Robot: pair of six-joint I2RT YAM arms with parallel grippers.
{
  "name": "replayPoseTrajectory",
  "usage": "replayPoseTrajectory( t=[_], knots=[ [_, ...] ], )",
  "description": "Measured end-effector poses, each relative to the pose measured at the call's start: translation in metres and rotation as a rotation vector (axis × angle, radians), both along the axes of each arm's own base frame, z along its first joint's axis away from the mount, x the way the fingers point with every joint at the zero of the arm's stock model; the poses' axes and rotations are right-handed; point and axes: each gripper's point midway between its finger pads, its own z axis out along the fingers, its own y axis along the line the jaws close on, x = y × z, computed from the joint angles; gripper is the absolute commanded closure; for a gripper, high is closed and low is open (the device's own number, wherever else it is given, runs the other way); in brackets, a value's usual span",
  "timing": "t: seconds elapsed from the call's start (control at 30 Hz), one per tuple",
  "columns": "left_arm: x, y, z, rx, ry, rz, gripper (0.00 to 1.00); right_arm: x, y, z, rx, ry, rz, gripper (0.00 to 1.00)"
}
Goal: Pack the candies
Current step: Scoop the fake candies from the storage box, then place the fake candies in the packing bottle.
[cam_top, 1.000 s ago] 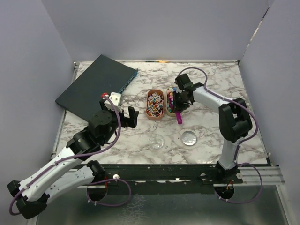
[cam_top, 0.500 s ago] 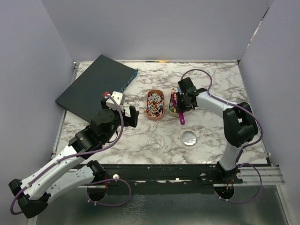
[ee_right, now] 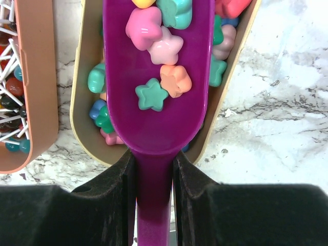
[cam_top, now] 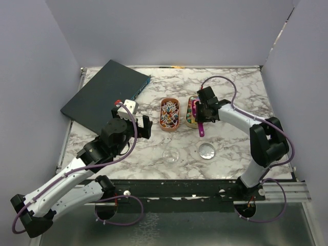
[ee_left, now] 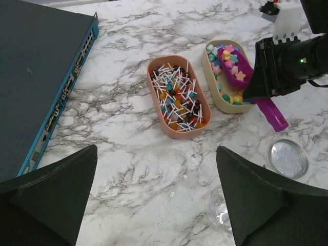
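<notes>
Jar (cam_top: 170,155) sits nearest me and looks open, with its lid (cam_top: 207,150) beside it. Left gripper (ee_left: 156,197) is spread wide, holding nothing. Right gripper (ee_right: 152,179) is clamped on the scoop (ee_right: 154,128) handle, candies (ee_right: 151,95) loaded, over the beige tray (ee_right: 81,102). I'd keep it level, clear the tray wall, then tip slowly over the jar.

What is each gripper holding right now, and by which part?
The right gripper clamps the purple scoop by its handle, just behind the bowl loaded with candies. The left gripper is open, holding nothing.
</notes>
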Motion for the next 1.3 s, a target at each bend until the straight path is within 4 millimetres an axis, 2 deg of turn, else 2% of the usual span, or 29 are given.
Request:
replayPoseTrajectory(
  t=[0.17, 0.33, 0.57, 0.8, 1.07, 1.3],
  knots=[
    [0.0, 0.0, -0.001, 0.003, 0.002, 0.0, 0.01, 0.002, 0.0, 0.005, -0.002, -0.027, -0.001, 1.0],
    [0.001, -0.001, -0.002, 0.007, 0.006, 0.002, 0.01, -0.005, 0.0, 0.011, -0.003, -0.051, 0.015, 1.0],
    [0.002, -0.001, -0.004, 0.013, 0.011, 0.002, 0.01, -0.017, -0.001, 0.041, 0.014, -0.137, 0.061, 1.0],
    [0.003, 0.001, -0.004, 0.019, 0.008, 0.008, 0.01, -0.044, 0.007, 0.068, 0.04, -0.245, 0.203, 1.0],
    [0.003, 0.0, -0.005, 0.018, 0.009, 0.006, 0.01, -0.078, 0.031, 0.105, 0.066, -0.368, 0.475, 0.99],
    [0.001, -0.01, -0.007, -0.007, 0.039, -0.03, 0.01, -0.117, 0.056, 0.119, 0.112, -0.39, 0.751, 0.99]
  ],
)
